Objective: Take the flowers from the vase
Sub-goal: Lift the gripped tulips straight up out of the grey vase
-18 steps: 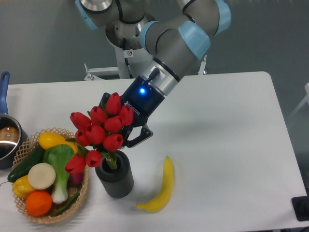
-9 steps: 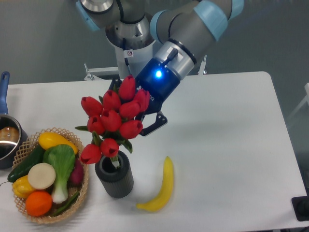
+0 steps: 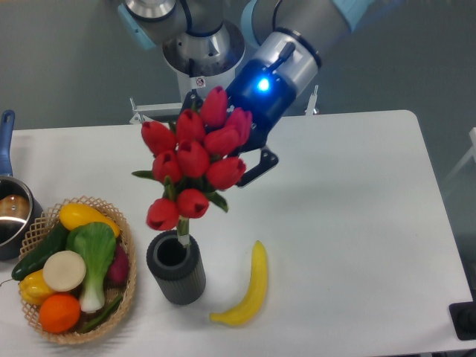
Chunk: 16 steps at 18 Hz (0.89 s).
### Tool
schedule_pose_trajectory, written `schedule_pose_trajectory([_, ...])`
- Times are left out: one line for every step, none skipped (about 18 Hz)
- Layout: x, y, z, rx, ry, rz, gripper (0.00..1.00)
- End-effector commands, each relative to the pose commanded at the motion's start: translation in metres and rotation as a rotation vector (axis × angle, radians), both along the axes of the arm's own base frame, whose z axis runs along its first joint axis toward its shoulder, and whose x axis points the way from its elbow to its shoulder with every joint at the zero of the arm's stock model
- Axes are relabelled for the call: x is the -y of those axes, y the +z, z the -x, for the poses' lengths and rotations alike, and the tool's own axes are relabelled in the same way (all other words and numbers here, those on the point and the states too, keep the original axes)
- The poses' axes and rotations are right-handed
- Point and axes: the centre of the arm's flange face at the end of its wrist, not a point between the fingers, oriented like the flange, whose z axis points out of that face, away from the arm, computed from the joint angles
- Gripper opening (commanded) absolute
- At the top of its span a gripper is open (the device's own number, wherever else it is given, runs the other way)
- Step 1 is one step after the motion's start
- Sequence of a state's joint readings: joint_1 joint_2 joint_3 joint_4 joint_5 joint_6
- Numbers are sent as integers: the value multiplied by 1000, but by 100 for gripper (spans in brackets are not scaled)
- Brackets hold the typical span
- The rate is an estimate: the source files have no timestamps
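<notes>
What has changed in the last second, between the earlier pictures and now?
The hand, shut on the flowers, rose up and to the right, lifting the bunch until only the stem tip remains at the mouth of the vase. The vase, banana, wicker basket and pot stayed in place.

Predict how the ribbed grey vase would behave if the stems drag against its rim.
The vase is probably light and taller than wide, so it might tip. Being cylindrical, it could then roll toward the banana. Its ribs likely aid grip.

Flowers (image 3: 195,158) above vase (image 3: 176,267), between basket (image 3: 126,286) and banana (image 3: 250,287).
</notes>
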<state>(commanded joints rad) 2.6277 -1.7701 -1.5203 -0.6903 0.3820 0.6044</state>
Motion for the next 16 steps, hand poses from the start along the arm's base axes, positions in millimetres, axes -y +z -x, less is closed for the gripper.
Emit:
schedule_pose_trajectory([-2, -2, 3, 3, -2, 1, 52])
schedule_pose_trajectory([-3, -1, 5, -2, 1, 0, 52])
schedule_pose_trajectory([-2, 0, 7, -3, 3, -2, 52])
schedule_pose_trajectory([0, -1, 11, 0, 9, 0, 52])
schedule_pose_trajectory([3, 0, 15, -1, 17, -2, 52])
schedule_pose_trajectory([5, 0, 18, 0, 21, -3, 52])
schedule_pose_trajectory([5, 0, 17, 1, 19, -5, 52])
schedule_pose_trajectory([5, 0, 17, 1, 19, -5, 52])
schedule_pose_trajectory([5, 1, 17, -1, 19, -5, 52])
schedule_pose_trajectory([5, 0, 17, 1, 19, -5, 52])
schedule_pose_trajectory([5, -1, 18, 2, 19, -4, 52])
schedule_pose_trajectory([6, 0, 18, 1, 20, -5, 52])
schedule_pose_trajectory([6, 0, 18, 1, 20, -5, 52])
schedule_pose_trajectory([7, 0, 19, 1, 22, -5, 52])
schedule_pose_trajectory([10, 0, 22, 3, 29, -5, 52])
schedule_pose_trajectory([12, 0, 24, 4, 34, -5, 52])
